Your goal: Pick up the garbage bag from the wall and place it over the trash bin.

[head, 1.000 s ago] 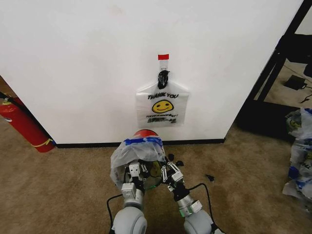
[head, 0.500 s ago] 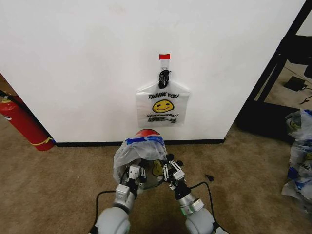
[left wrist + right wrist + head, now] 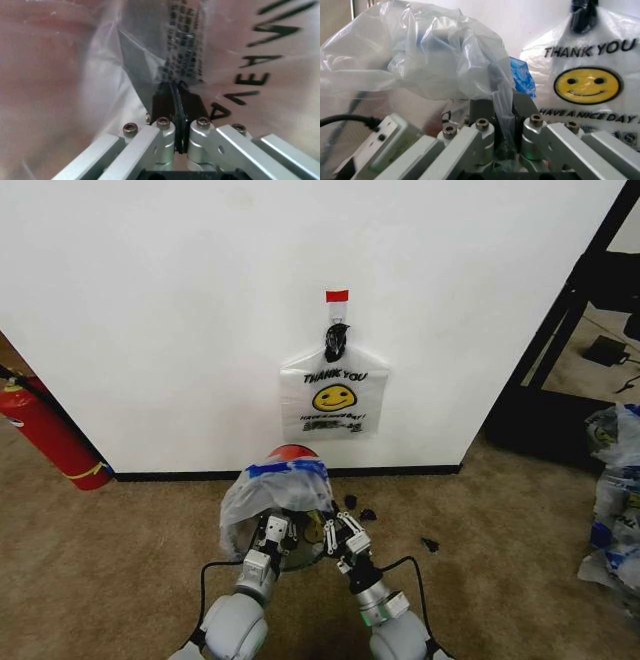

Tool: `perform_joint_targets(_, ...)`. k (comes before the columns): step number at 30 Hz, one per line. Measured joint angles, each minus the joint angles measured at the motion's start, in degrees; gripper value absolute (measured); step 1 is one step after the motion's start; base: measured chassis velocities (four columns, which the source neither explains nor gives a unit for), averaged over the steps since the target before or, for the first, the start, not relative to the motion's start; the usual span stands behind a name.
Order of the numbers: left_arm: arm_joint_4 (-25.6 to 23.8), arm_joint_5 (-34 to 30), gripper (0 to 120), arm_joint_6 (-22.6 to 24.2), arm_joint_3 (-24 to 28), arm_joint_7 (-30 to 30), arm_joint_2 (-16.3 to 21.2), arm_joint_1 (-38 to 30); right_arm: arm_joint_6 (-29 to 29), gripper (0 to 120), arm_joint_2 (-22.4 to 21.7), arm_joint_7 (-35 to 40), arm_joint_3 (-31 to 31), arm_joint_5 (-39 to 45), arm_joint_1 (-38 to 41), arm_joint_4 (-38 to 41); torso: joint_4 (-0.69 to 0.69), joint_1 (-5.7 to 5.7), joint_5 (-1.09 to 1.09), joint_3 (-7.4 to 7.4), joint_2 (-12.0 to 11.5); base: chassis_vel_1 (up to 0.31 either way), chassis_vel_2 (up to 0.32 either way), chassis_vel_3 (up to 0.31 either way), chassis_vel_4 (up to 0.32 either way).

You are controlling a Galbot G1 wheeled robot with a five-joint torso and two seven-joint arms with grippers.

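A crumpled translucent garbage bag [image 3: 275, 488] with blue print is draped over the trash bin, whose red part [image 3: 288, 452] pokes out behind it. My left gripper [image 3: 272, 532] and right gripper [image 3: 338, 532] each pinch the bag's near edge, side by side. In the left wrist view the left gripper [image 3: 176, 93] is shut on the film [image 3: 240, 56]. In the right wrist view the right gripper [image 3: 502, 101] is shut on a fold of the film [image 3: 430, 56]. A second bag [image 3: 333, 395] with a yellow smiley hangs from the hook [image 3: 337, 330] on the white wall [image 3: 180, 310].
A red fire extinguisher [image 3: 45, 435] leans at the wall on the left. A black frame [image 3: 560, 330] stands at the right, with filled plastic bags [image 3: 615, 500] on the carpet near it. Small black scraps [image 3: 430, 545] lie right of the bin.
The left arm's elbow has swung out to the left. The held bag has shifted slightly leftward over the bin, with both grippers still closed on it.
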Motion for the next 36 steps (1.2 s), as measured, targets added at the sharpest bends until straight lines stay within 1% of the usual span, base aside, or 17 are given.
perform_joint_targets(3,-0.45,0.23,0,1.12,-0.70,-0.83,0.12,-0.47,0.20,1,0.18,-0.32,-0.11,-1.65,-0.15,-0.33,0.00,0.00,0.00,0.00,0.00,0.000,0.000,0.000,0.000)
perform_joint_targets(8,-0.45,0.11,0,1.91,-1.31,-1.38,0.14,-0.93,0.48,1,0.44,-0.96,-0.50,-1.96,-0.36,-0.62,0.00,0.00,0.00,0.00,0.00,0.000,0.000,0.000,0.000)
perform_joint_targets(14,1.30,-0.69,0,2.16,-1.21,-1.49,-1.20,-1.93,0.95,1,1.21,-2.37,-1.42,-1.40,-0.15,-0.79,0.00,0.00,-0.01,0.00,0.00,0.000,0.000,0.000,0.000)
perform_joint_targets(19,1.50,-1.82,0,2.57,-1.24,-1.49,-1.73,-2.78,1.05,1,1.39,-2.54,-1.40,-1.58,-0.05,-1.03,0.00,0.00,0.00,0.00,0.00,0.000,0.000,0.000,0.000)
perform_joint_targets(27,1.50,-4.57,0,3.06,-3.07,-2.01,-0.09,-5.11,0.62,1,0.76,-1.15,-0.31,-2.65,-0.18,-1.54,0.00,0.00,0.00,0.00,0.00,0.000,0.000,0.000,0.000)
perform_joint_targets(33,4.09,-4.74,0,2.75,-3.32,-2.05,0.11,-6.31,0.37,1,0.01,-2.54,-1.04,-0.80,-0.46,-0.83,-0.01,0.01,0.00,0.00,0.00,0.000,0.000,0.000,0.000)
perform_joint_targets(36,4.94,-4.26,0,2.29,-3.02,-2.05,0.02,-5.85,0.35,1,-0.44,-3.56,-1.18,-0.07,-0.50,-0.41,-0.01,0.01,-0.01,0.00,0.00,0.000,0.000,0.000,0.000)
